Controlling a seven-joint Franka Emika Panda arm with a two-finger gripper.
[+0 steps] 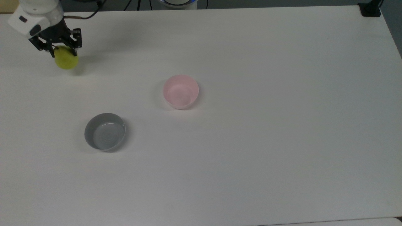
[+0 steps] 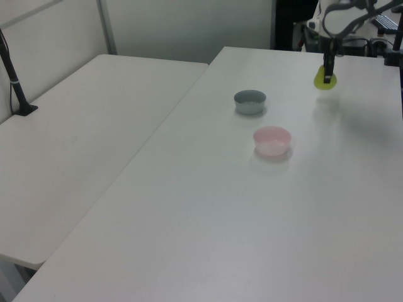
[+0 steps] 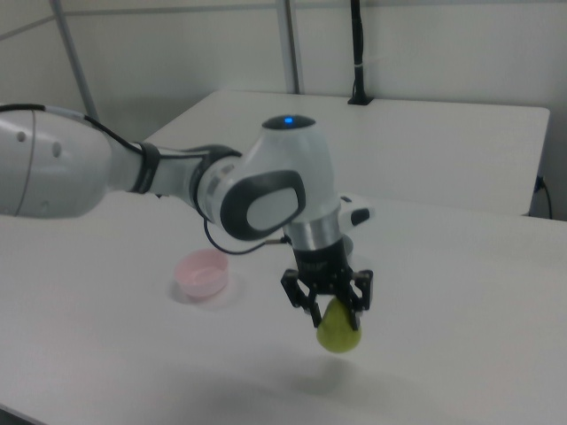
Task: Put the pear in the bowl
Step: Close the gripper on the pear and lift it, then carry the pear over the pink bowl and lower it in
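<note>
The yellow-green pear (image 1: 66, 59) hangs clear of the white table, its shadow below it, at the top view's far left. My gripper (image 1: 62, 50) is shut on the pear's upper part. The right view gives the pear (image 3: 338, 331) hanging under the black fingers of my gripper (image 3: 331, 310), above the tabletop. In the left view the pear (image 2: 324, 82) is held at the far right of the table by the gripper (image 2: 327, 77). The pale pink bowl (image 1: 180, 91) sits empty near the table's middle, well to the right of the pear in the top view, also seen as the pink bowl (image 2: 272, 139) (image 3: 203, 272).
A grey shallow bowl (image 1: 105, 131) stands empty nearer the front in the top view, the grey bowl (image 2: 250, 100) also in the left view. A second white table (image 2: 82, 132) adjoins at the left view's left. A black clamp (image 1: 370, 9) sits on the top view's far right corner.
</note>
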